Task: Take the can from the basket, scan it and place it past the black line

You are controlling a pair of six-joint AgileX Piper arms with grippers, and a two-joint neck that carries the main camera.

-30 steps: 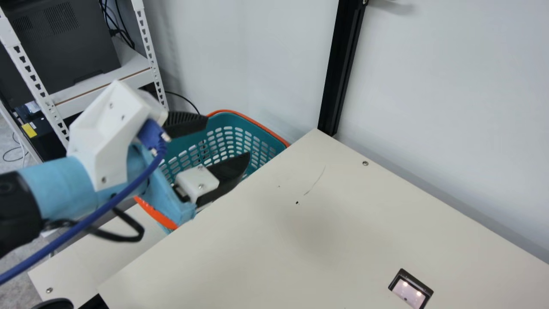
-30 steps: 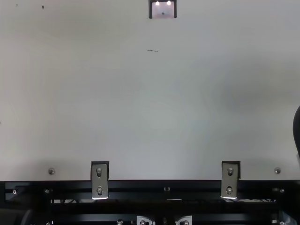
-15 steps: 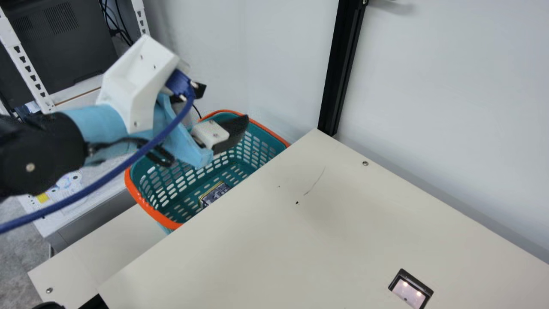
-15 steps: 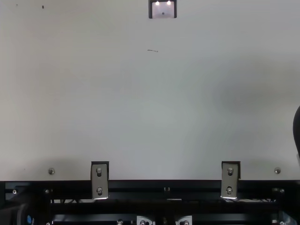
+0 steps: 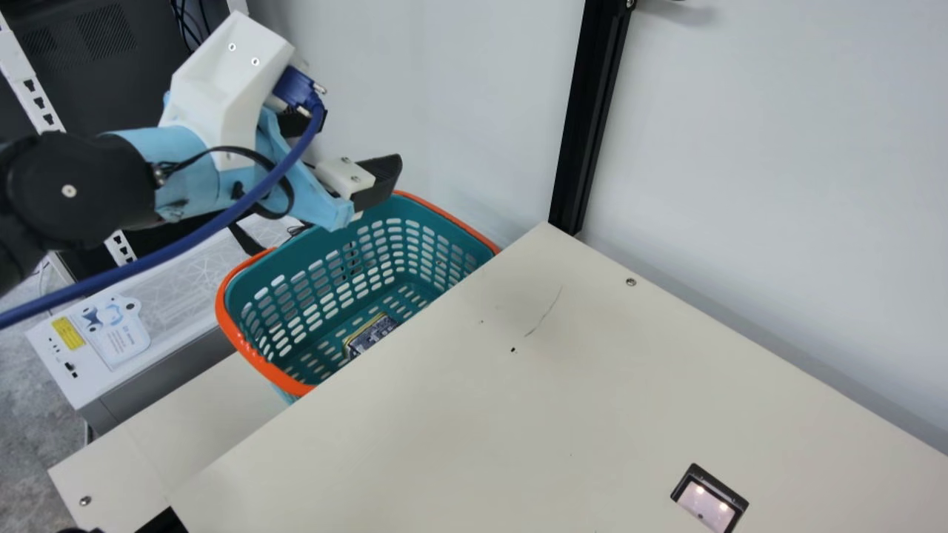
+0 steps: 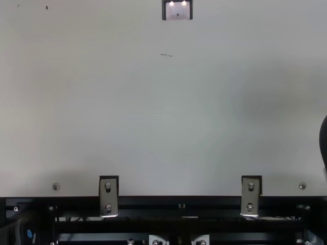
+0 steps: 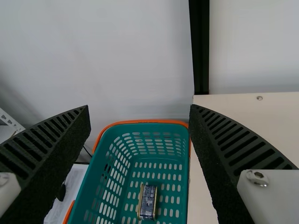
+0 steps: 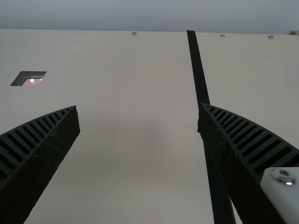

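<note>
Basket (image 5: 296, 252) in main, left wrist views

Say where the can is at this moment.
In the main view, left of centre, the can lies at the bottom of the teal basket, just beyond the edge of the cream table, which partly hides it.

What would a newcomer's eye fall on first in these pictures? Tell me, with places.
Probably the teal basket with its orange rim, beyond the table's edge, the dark can on its floor. Next, the left arm's open fingers, raised above the basket. Then the small lit window set into the tabletop, and the bold black line crossing it.
</note>
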